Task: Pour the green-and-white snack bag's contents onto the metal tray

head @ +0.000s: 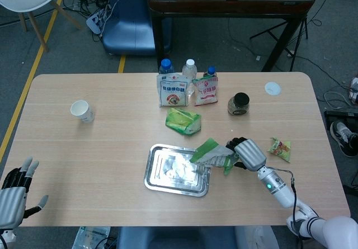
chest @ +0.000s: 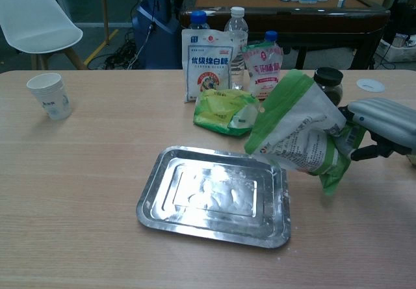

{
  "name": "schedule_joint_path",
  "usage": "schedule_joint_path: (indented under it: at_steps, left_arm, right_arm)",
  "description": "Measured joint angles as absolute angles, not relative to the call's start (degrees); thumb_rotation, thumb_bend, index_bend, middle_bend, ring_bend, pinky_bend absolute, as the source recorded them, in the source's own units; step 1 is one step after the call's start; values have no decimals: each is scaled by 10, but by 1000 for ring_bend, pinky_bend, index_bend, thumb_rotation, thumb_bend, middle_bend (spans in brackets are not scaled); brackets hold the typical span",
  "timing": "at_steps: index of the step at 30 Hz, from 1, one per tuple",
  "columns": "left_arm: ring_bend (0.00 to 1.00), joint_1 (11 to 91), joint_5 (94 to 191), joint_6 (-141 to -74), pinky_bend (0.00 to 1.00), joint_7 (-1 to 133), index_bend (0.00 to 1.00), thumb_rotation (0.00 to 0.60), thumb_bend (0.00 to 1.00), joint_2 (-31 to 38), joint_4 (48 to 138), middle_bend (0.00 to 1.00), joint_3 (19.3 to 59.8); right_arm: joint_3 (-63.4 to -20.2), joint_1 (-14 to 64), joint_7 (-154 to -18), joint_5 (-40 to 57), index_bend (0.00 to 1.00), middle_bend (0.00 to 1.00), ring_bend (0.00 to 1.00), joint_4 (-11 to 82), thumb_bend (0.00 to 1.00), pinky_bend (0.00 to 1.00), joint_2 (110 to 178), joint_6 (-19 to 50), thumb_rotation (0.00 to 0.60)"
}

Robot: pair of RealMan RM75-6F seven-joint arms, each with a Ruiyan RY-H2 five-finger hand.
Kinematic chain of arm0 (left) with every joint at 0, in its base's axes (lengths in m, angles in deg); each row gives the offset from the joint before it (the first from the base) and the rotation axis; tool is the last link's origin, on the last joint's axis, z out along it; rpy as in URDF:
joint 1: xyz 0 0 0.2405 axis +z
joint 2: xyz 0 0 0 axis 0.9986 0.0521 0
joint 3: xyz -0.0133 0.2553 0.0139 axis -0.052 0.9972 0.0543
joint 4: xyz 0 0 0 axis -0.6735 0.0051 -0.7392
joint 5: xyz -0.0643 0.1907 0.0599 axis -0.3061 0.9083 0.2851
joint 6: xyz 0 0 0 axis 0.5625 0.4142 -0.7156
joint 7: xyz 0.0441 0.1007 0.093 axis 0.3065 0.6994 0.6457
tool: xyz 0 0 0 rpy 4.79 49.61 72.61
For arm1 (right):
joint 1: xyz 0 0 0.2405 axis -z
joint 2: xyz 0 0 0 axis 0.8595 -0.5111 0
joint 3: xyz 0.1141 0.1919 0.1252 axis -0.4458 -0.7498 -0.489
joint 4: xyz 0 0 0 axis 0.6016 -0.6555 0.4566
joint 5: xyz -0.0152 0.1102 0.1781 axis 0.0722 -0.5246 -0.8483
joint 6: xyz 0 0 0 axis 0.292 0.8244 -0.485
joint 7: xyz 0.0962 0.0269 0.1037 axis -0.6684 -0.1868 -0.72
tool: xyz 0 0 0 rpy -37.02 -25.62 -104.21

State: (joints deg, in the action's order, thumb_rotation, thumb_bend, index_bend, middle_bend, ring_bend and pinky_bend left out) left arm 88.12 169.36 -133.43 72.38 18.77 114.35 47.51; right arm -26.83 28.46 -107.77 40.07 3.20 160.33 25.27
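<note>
The crinkled green-and-white snack bag hangs tilted at the rectangular metal tray's three o'clock edge, gripped at its bottom end by the grey right hand. Its mouth barely overlaps the rim, so contents could spill onto the wooden table. At the table's seven o'clock, the left hand holds nothing, fingers spread.

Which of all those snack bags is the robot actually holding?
The green-and-white bag, gripped by the right hand and tilted over the tray's right edge. The other bags lie or stand on the table, untouched.
</note>
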Motion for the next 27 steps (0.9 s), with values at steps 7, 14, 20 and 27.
schedule_joint_path:
  at_steps: [7,14,20,27]
  left_arm:
    - [82,881,1693,-1333,57,724,21,600,230,187,1144,0,475]
    - [82,879,1693,-1332,57,727,21,600,229,188,1146,0,475]
    - [82,878,1694,-1330,57,729,21,600,229,187,1148,0,475]
    - [82,877,1695,-1330,57,730,21,600,229,188,1149,0,475]
  right_arm:
    - [-267,304,-1145,401,530,415,331,-25,421,401,1641,259,600]
    - [-270,314,-1192,398,503,389,304,-56,202,371,1662,259,600]
    - [-273,316,-1221,397,486,375,291,-73,69,355,1677,256,600]
    - [-274,319,-1242,398,447,344,255,-85,0,325,1686,255,600]
